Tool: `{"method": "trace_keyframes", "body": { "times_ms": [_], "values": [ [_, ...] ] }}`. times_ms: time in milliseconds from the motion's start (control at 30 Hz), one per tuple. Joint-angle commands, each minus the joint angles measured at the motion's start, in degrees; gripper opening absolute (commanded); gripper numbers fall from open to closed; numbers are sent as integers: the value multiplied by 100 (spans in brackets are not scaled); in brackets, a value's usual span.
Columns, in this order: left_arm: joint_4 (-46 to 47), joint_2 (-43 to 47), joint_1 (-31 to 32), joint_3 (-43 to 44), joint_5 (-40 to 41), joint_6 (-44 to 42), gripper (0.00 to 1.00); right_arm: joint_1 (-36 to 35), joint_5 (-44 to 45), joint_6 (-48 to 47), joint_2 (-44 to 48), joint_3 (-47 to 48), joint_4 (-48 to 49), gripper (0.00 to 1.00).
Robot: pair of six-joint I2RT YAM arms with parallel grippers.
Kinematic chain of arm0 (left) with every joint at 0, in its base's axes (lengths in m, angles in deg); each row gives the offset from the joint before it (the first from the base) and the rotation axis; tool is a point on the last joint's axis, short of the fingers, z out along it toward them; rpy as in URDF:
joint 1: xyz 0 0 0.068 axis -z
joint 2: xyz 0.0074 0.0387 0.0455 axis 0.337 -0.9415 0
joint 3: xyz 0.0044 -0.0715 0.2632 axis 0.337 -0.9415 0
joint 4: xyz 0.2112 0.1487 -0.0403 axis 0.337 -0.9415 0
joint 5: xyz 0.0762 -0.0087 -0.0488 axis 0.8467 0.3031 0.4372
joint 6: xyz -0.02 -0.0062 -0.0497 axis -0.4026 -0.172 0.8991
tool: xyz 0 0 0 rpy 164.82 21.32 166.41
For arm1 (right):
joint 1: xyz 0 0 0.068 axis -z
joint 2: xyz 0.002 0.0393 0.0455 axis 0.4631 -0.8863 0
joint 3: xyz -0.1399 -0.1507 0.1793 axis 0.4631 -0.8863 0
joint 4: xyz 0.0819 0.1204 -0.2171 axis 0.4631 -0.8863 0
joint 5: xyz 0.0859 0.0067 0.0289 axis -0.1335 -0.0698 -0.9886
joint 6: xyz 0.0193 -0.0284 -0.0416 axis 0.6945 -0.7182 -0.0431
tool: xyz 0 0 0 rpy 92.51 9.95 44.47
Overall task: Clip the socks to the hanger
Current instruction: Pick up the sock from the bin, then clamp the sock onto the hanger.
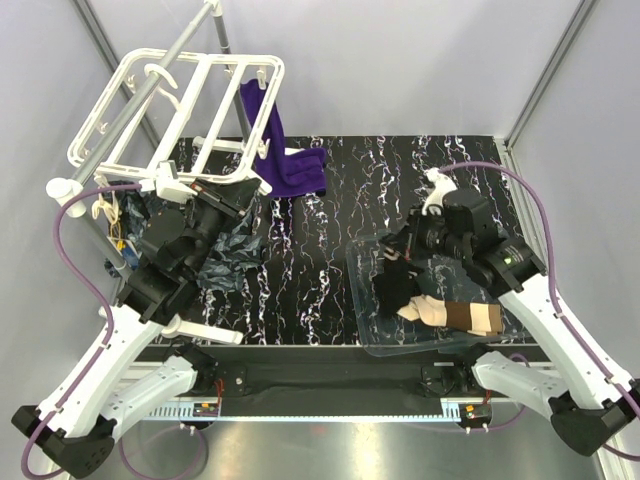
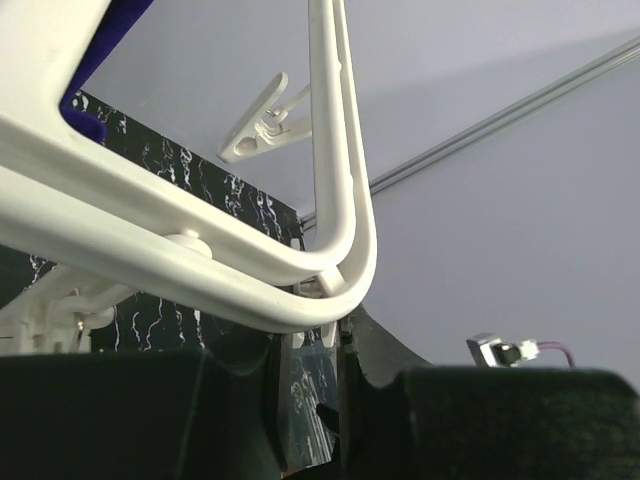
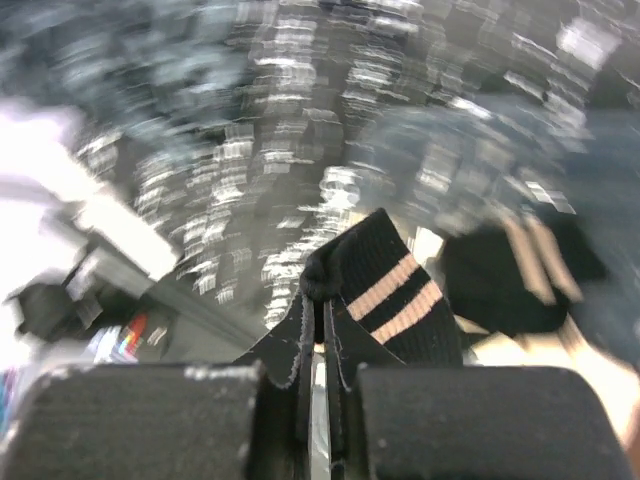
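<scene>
The right tool (image 3: 318, 340) was clenched on a black sock (image 3: 400, 300), well right of the hanger (image 2: 150, 235). The left tool (image 2: 312, 395) sat at the hanger's corner, and its grip could not be told. The pickup step looked done, so the next move would likely be carrying the sock to a clip (image 2: 262, 125) there.

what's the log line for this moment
left gripper: at hanger corner, grip unclear | right gripper: shut on black sock | stage: not yet clipped

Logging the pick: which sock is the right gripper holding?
The black sock with peach stripes, pinched by the right gripper; the beige, brown-cuffed socks lie in the tray.
</scene>
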Motion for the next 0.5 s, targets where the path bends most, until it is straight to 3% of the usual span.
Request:
{"method": "trace_keyframes", "body": {
  "times_ms": [0, 200, 467],
  "values": [
    [-16, 26, 51, 30, -687, 149, 0, -208, -2158, -1138, -125, 329, 1473, 0],
    [19, 26, 42, 162, -1064, 132, 0, -261, -4374, -801, -1169, 1313, 3048, 0],
    [458, 219, 42, -65, -1425, -150, 0, -287, -5336, 651, -2576, 2290, 4273, 0]
  ]
}}
